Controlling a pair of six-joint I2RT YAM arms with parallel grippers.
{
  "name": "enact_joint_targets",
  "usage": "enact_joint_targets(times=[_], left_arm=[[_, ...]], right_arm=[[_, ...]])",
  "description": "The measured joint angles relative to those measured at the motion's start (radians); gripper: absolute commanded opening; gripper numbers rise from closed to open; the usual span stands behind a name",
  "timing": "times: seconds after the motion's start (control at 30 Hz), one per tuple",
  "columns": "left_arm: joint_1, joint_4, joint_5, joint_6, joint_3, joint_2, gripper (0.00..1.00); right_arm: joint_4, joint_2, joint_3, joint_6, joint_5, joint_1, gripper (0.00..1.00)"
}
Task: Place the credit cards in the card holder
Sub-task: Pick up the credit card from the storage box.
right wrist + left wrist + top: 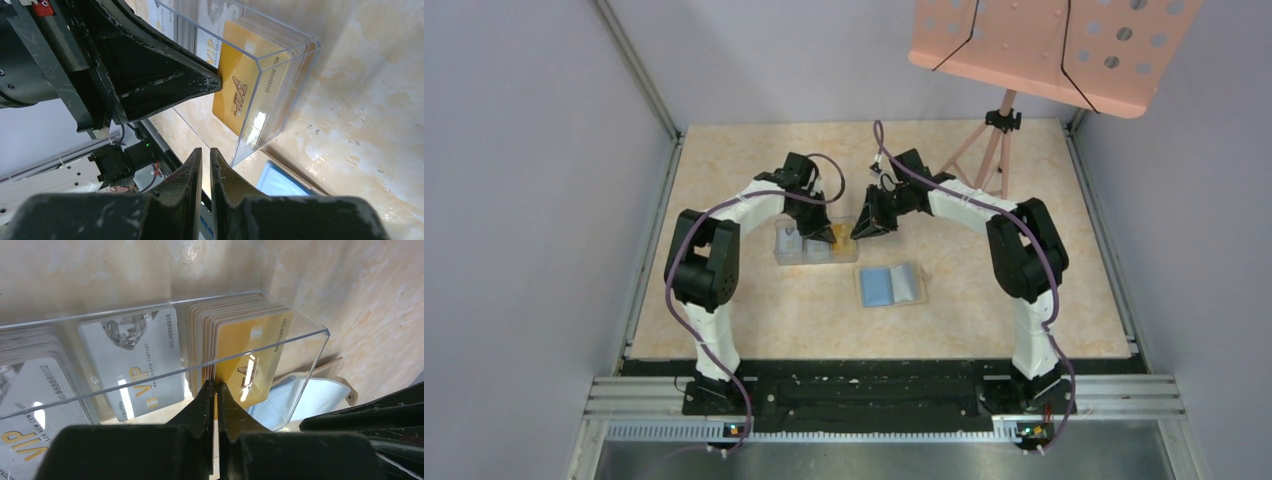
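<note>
I count one clear box (310, 347) with three compartments: two hold white cards (135, 355), one holds yellow cards (235, 307). Left pincer (216, 385) clamped on the front yellow card (250, 347). Right pincer (206, 152) nearly together, empty. One card holder (891, 285) lies open on the table (754, 310), near the box.

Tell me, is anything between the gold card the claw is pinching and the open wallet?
Yes. The gold card, pinched by the left claw, sits inside the clear box, so the box's end wall stands between it and the wallet. The right claw hangs just past that end too.
</note>
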Motion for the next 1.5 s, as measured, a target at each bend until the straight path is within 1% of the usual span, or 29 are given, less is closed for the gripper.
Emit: enact_joint_targets(times=[0.13,0.33,0.67,0.73,0.77,0.8,1.03,1.13,1.17,1.27,1.3,1.5], left_arm=[[-0.007,-0.016,-0.023,0.009,0.011,0.000,0.01],[-0.045,-0.067,-0.096,0.047,0.051,0.000,0.04],[-0.099,-0.129,-0.120,0.082,0.119,0.001,0.05],[-0.105,-0.150,-0.128,0.089,0.141,0.007,0.06],[-0.108,-0.161,-0.132,0.094,0.153,0.013,0.14],[-0.109,-0.171,-0.137,0.097,0.161,0.018,0.18],[-0.118,-0.209,-0.161,0.126,0.198,0.088,0.19],[-0.121,-0.221,-0.171,0.132,0.212,0.093,0.18],[-0.122,-0.223,-0.173,0.132,0.213,0.094,0.16],[-0.125,-0.230,-0.183,0.135,0.217,0.094,0.03],[-0.126,-0.232,-0.185,0.136,0.217,0.095,0.00],[-0.128,-0.241,-0.187,0.144,0.224,0.097,0.00]], right_arm=[[0.011,0.000,-0.003,0.000,-0.006,0.000,0.09],[0.012,0.001,-0.005,0.000,-0.010,0.000,0.10],[0.018,0.002,-0.017,0.000,-0.025,0.000,0.10],[0.018,0.002,-0.017,0.000,-0.028,0.000,0.10],[0.018,0.002,-0.017,-0.001,-0.028,0.000,0.10],[0.018,0.002,-0.017,-0.001,-0.029,0.000,0.10],[0.014,0.003,-0.018,-0.005,-0.029,0.000,0.11],[0.008,0.002,-0.017,-0.010,-0.028,0.000,0.13],[0.006,0.003,-0.017,-0.013,-0.027,0.000,0.15],[0.003,0.002,-0.018,-0.026,-0.019,0.000,0.17],[0.002,0.002,-0.017,-0.032,-0.012,0.000,0.17],[-0.012,-0.013,-0.018,-0.055,0.043,0.000,0.18]])
